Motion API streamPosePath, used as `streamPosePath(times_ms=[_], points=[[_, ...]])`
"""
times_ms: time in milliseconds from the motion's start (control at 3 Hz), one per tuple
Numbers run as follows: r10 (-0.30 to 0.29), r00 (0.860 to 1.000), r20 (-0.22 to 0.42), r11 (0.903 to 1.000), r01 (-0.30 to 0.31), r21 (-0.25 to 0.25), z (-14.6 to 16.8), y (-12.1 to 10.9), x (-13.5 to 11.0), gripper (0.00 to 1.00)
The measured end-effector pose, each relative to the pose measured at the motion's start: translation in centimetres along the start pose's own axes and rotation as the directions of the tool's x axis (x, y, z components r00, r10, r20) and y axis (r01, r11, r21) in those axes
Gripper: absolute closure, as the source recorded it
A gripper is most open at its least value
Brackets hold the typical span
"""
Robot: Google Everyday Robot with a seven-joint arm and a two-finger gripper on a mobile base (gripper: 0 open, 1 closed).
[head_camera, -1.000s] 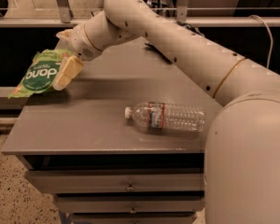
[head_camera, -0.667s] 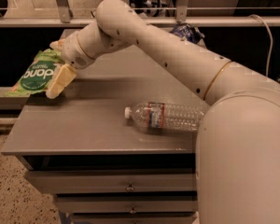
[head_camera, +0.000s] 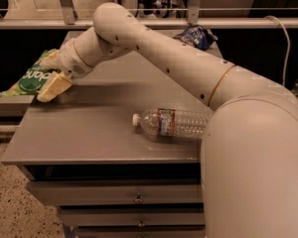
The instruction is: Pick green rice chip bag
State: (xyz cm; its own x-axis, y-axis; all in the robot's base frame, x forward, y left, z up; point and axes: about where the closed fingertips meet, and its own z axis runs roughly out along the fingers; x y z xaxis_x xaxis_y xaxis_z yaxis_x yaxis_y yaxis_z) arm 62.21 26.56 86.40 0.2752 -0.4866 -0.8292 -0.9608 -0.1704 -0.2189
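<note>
One gripper (head_camera: 44,81) is at about 10 o'clock in the camera view, right at the left edge of the grey table (head_camera: 89,133). It is at the end of a long, fat, white arm (head_camera: 164,53) that comes in from 4 o'clock and goes across the table top. Its two pale fingers (head_camera: 54,86) are closing around the right end of the green rice chip bag (head_camera: 30,79), one finger above the bag and one below.

The green rice chip bag is light green and crinkled, with a dark green round patch and white letters on it. Most of it sticks out past the table's left edge, toward 9 o'clock. Only the right end is over the table top.

A clear water bottle (head_camera: 174,124) lies on its side near the middle of the table, well apart from the gripper. Its white cap points to 9 o'clock, and the big white arm hides its other end. A dark blue chip bag (head_camera: 196,36) sits at the far edge of the table, at about 1 o'clock. Under the table top, at 6 o'clock, are grey drawers (head_camera: 134,197).
</note>
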Motion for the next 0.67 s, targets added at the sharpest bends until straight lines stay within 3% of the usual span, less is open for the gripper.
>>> streamPosePath(times_ms=[667], points=[[0.001, 1.0, 0.003, 1.0, -0.001, -0.008, 0.87, 0.76, -0.09, 0.8]])
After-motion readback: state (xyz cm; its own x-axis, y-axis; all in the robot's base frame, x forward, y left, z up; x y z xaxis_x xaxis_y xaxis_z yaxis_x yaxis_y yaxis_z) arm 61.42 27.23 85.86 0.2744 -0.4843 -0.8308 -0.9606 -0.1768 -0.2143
